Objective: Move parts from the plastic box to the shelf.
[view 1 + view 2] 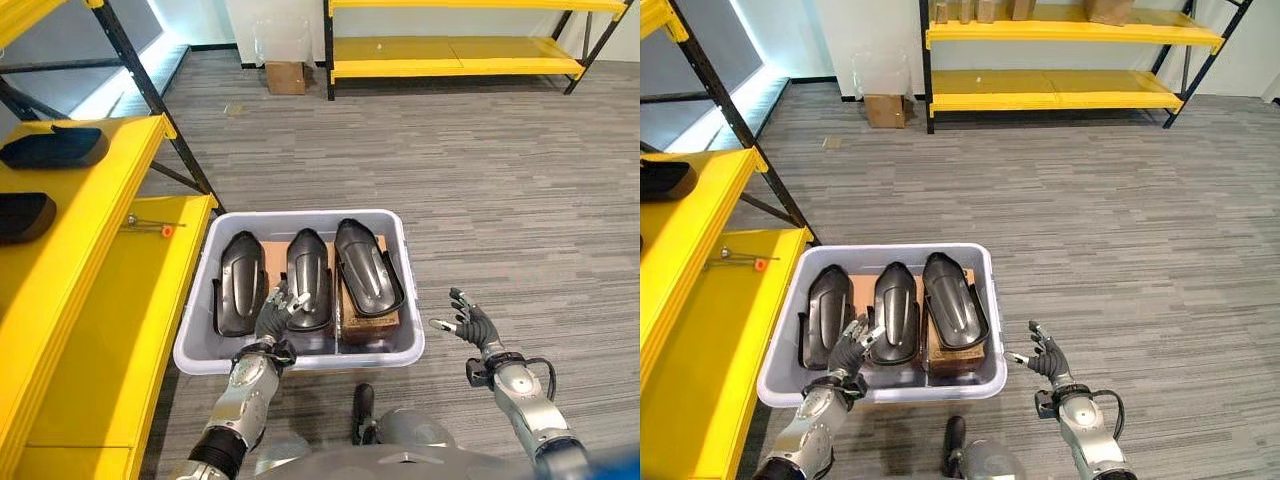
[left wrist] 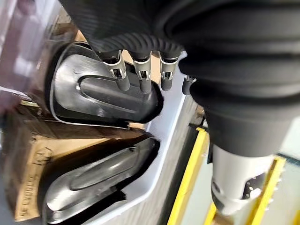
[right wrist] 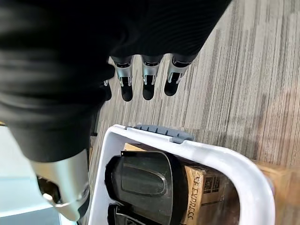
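**Left hand over the parts in the box, right hand idle beside it**

You have the yellow shelf (image 1: 95, 290) running along the robot's left, its tiers stepping down toward the floor. Two dark parts (image 1: 55, 147) already lie on its upper levels, and a small tool with an orange tip (image 1: 160, 229) rests on the lower tier near the box.

Just beside the shelf, on the floor, you see the plastic box (image 1: 395, 352), pale grey with a rounded rim. Inside it three black moulded parts stand side by side: the left part (image 1: 238, 275), the middle part (image 1: 309, 270), and the right part (image 1: 366, 265), which sits on a brown cardboard carton (image 1: 365, 322).

Your left hand (image 1: 277, 312) reaches over the near rim into the box, its fingers slightly bent and apart, their dark tips at the near end of the middle part without closing on it.

Your right hand (image 1: 470, 322) hangs above the floor to the right of the box, close beside its rim, fingers spread and holding nothing.
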{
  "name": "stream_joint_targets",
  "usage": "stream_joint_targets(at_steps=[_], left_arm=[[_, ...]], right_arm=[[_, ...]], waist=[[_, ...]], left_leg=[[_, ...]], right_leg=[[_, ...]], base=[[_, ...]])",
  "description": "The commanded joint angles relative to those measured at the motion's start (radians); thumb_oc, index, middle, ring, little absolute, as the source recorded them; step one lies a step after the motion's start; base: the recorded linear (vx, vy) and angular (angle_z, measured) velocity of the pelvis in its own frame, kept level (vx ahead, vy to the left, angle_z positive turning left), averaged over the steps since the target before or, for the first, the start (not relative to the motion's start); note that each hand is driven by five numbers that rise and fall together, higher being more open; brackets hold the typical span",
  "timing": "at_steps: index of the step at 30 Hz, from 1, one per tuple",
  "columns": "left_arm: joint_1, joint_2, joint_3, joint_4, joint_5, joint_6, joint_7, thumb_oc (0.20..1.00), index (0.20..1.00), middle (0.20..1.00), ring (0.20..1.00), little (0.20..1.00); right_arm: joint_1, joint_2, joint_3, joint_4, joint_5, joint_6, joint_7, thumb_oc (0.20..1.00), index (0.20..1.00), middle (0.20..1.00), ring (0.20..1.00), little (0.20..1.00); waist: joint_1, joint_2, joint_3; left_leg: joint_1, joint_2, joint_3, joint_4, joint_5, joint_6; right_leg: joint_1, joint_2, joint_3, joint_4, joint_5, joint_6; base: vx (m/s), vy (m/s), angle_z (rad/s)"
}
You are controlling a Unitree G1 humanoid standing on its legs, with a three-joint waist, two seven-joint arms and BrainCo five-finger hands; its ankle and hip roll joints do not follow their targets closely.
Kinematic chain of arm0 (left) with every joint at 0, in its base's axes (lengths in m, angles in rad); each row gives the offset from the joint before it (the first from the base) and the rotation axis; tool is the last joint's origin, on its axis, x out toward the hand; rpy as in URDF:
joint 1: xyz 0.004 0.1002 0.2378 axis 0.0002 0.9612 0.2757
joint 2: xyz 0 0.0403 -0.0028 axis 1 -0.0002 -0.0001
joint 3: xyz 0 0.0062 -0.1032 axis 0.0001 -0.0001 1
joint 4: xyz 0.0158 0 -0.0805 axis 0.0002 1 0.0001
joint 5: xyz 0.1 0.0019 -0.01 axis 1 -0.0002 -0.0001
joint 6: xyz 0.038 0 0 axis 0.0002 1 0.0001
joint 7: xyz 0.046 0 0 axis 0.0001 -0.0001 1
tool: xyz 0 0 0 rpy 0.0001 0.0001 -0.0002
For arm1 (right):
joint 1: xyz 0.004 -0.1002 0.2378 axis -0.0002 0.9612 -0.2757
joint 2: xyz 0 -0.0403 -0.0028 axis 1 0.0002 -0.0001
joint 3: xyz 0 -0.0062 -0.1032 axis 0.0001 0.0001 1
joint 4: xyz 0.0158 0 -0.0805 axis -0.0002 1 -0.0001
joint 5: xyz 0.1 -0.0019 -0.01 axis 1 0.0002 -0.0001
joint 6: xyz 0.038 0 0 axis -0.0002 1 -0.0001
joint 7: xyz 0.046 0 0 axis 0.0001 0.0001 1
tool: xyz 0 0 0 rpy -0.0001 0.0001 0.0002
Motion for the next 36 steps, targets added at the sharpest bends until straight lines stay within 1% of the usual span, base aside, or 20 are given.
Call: stream_joint_targets(at_steps=[1,4,5,6,7,8,10,12,15,18,20,22,24,25,26,27,29,32,33,36], left_arm=[[-0.011,-0.016,0.027,-0.045,-0.036,-0.058,-0.037,1.000,1.000,1.000,1.000,1.000],[0.002,-0.015,0.032,-0.050,-0.034,-0.061,-0.049,1.000,1.000,1.000,1.000,1.000],[0.016,-0.016,0.041,-0.054,-0.035,-0.076,-0.044,1.000,1.000,1.000,1.000,1.000],[0.021,-0.016,0.044,-0.055,-0.037,-0.085,-0.037,1.000,1.000,1.000,1.000,1.000],[0.022,-0.016,0.048,-0.057,-0.038,-0.095,-0.028,1.000,1.000,1.000,1.000,1.000],[0.017,-0.011,0.049,-0.067,-0.031,-0.095,-0.020,1.000,1.000,1.000,1.000,1.000],[0.009,-0.012,0.040,-0.068,-0.022,-0.099,-0.010,1.000,1.000,1.000,1.000,1.000],[0.012,-0.002,0.033,-0.080,-0.039,-0.109,-0.049,1.000,1.000,1.000,1.000,1.000],[0.024,0.020,0.042,-0.089,-0.021,-0.130,-0.038,1.000,1.000,1.000,1.000,1.000],[0.028,0.061,0.063,-0.130,-0.006,-0.160,-0.033,1.000,1.000,1.000,1.000,1.000],[0.028,0.076,0.093,-0.180,-0.106,-0.076,-0.068,1.000,1.000,1.000,1.000,1.000],[0.029,0.091,0.111,-0.248,-0.119,-0.060,-0.102,1.000,1.000,1.000,1.000,1.000],[0.023,0.104,0.117,-0.296,-0.132,-0.028,-0.075,1.000,1.000,1.000,1.000,1.000],[0.014,0.127,0.128,-0.347,-0.115,0.019,-0.041,1.000,1.000,1.000,1.000,1.000],[-0.017,0.154,0.129,-0.389,-0.094,-0.017,-0.002,1.000,1.000,1.000,1.000,1.000],[-0.072,0.169,0.127,-0.430,-0.136,-0.021,-0.015,1.000,1.000,1.000,1.000,1.000],[-0.132,0.185,0.130,-0.463,-0.152,-0.049,0.001,1.000,1.000,1.000,1.000,1.000],[-0.214,0.189,0.133,-0.509,-0.151,-0.080,0.031,1.000,1.000,1.000,1.000,1.000],[-0.239,0.187,0.137,-0.529,-0.142,-0.109,0.046,1.000,1.000,1.000,1.000,1.000],[-0.286,0.180,0.144,-0.558,-0.144,-0.139,0.073,1.000,1.000,1.000,1.000,1.000]], right_arm=[[-0.013,-0.037,-0.013,-0.044,-0.020,-0.052,-0.015,1.000,1.000,1.000,1.000,1.000],[-0.005,-0.052,-0.014,-0.065,-0.024,-0.052,-0.015,1.000,1.000,1.000,1.000,1.000],[-0.005,-0.068,-0.008,-0.075,-0.019,-0.053,-0.015,1.000,1.000,1.000,1.000,1.000],[-0.009,-0.072,-0.006,-0.073,-0.014,-0.055,-0.003,1.000,1.000,1.000,1.000,1.000],[-0.014,-0.076,-0.004,-0.073,-0.008,-0.056,0.007,1.000,1.000,1.000,1.000,1.000],[-0.014,-0.077,-0.004,-0.086,0.017,-0.043,0.014,1.000,1.000,1.000,1.000,1.000],[-0.008,-0.069,-0.007,-0.092,0.016,-0.036,0.018,1.000,1.000,1.000,1.000,1.000],[0.006,-0.045,-0.008,-0.105,0.019,-0.026,0.038,1.000,1.000,1.000,1.000,1.000],[0.014,-0.029,0.004,-0.120,-0.035,-0.014,0.073,1.000,1.000,1.000,1.000,1.000],[0.003,-0.030,0.032,-0.140,-0.078,-0.023,0.056,1.000,1.000,1.000,1.000,1.000],[-0.020,-0.039,0.045,-0.167,-0.099,-0.014,0.022,1.000,1.000,1.000,1.000,1.000],[-0.048,-0.050,0.061,-0.190,-0.135,-0.014,-0.025,1.000,1.000,1.000,1.000,1.000],[-0.075,-0.060,0.064,-0.198,-0.141,-0.020,-0.055,1.000,1.000,1.000,1.000,1.000],[-0.119,-0.070,0.065,-0.195,-0.141,-0.020,-0.059,1.000,1.000,1.000,1.000,1.000],[-0.181,-0.101,0.079,-0.196,-0.204,-0.017,-0.053,1.000,1.000,1.000,1.000,1.000],[-0.251,-0.130,0.091,-0.175,-0.194,-0.003,-0.079,1.000,1.000,1.000,1.000,1.000],[-0.347,-0.148,0.095,-0.135,-0.168,0.018,-0.095,1.000,1.000,1.000,1.000,1.000],[-0.479,-0.160,0.110,-0.063,-0.123,0.077,-0.184,1.000,1.000,1.000,1.000,1.000],[-0.526,-0.160,0.109,-0.024,-0.145,0.100,-0.229,1.000,1.000,1.000,1.000,1.000],[-0.600,-0.154,0.121,0.031,-0.150,0.123,-0.265,1.000,1.000,1.000,1.000,1.000]], waist=[[-0.054,0.007,-0.012],[-0.056,0.022,-0.016],[-0.041,0.033,-0.015],[-0.036,0.035,-0.013],[-0.037,0.035,-0.012],[-0.043,0.038,-0.015],[-0.052,0.044,-0.017],[-0.058,0.045,-0.017],[-0.049,0.039,-0.018],[-0.021,0.024,-0.010],[0.006,0.012,-0.001],[0.031,0.007,0.015],[0.049,0.008,0.030],[0.072,0.012,0.051],[0.095,0.018,0.080],[0.118,0.018,0.121],[0.137,0.012,0.156],[0.159,0.008,0.200],[0.168,0.010,0.218],[0.176,0.016,0.250]], left_leg=[[0.079,0.036,0.066,-0.260,0.091,0.025],[0.108,0.063,0.030,-0.428,0.174,-0.003],[0.095,0.067,-0.067,-0.513,0.240,-0.008],[0.089,0.062,-0.104,-0.509,0.235,-0.007],[0.100,0.051,-0.103,-0.510,0.202,0.001],[0.122,0.032,-0.075,-0.521,0.152,0.011],[0.145,0.006,-0.058,-0.549,0.110,0.023],[0.182,-0.022,-0.045,-0.592,0.066,0.044],[0.198,-0.032,-0.060,-0.623,0.061,0.054],[0.192,-0.038,-0.078,-0.636,0.058,0.064],[0.172,-0.042,-0.095,-0.631,0.058,0.069],[0.142,-0.043,-0.109,-0.615,0.059,0.073],[0.117,-0.043,-0.120,-0.595,0.060,0.073],[0.078,-0.044,-0.138,-0.560,0.060,0.070],[0.025,-0.047,-0.154,-0.521,0.058,0.071],[-0.041,-0.045,-0.176,-0.484,0.067,0.063],[-0.092,-0.046,-0.187,-0.465,0.073,0.058],[-0.143,-0.049,-0.200,-0.453,0.084,0.052],[-0.162,-0.051,-0.207,-0.445,0.084,0.051],[-0.207,-0.053,-0.219,-0.416,0.085,0.051]], right_leg=[[0.098,-0.059,0.034,0.000,0.028,0.055],[0.108,-0.070,0.044,-0.011,0.027,0.066],[0.099,-0.078,0.084,-0.011,0.040,0.069],[0.097,-0.085,0.104,-0.005,0.039,0.073],[0.096,-0.096,0.113,-0.002,0.038,0.079],[0.091,-0.116,0.105,0.003,0.040,0.087],[0.081,-0.131,0.106,0.014,0.046,0.098],[0.076,-0.147,0.108,0.027,0.055,0.120],[0.076,-0.154,0.113,0.034,0.054,0.134],[0.075,-0.167,0.103,0.044,0.049,0.148],[0.067,-0.171,0.087,0.064,0.039,0.152],[0.051,-0.175,0.069,0.094,0.027,0.151],[0.037,-0.176,0.060,0.116,0.017,0.149],[0.022,-0.178,0.046,0.139,0.007,0.145],[-0.010,-0.181,0.036,0.173,-0.010,0.139],[-0.043,-0.180,0.027,0.200,-0.022,0.132],[-0.066,-0.172,0.018,0.211,-0.034,0.123],[-0.099,-0.163,0.002,0.223,-0.046,0.108],[-0.114,-0.160,-0.004,0.234,-0.054,0.099],[-0.157,-0.157,-0.011,0.274,-0.070,0.085]], base=[[0.16,0.204,-0.45],[0.14,0.286,-0.05],[0.12,0.324,-0.12],[0.12,0.339,-0.26],[0.13,0.351,-0.88],[0.11,0.355,-1.01],[0.10,0.329,-0.69],[0.15,0.320,0.13],[0.12,0.205,0.38],[0.09,0.133,0.41],[0.05,0.071,0.63],[-0.02,0.029,0.59],[-0.06,0.006,0.60],[-0.16,-0.003,0.34],[-0.33,-0.062,0.33],[-0.36,-0.085,0.33],[-0.30,-0.121,0.34],[-0.21,-0.073,0.12],[-0.15,-0.026,0.06],[-0.15,-0.005,0.02]])
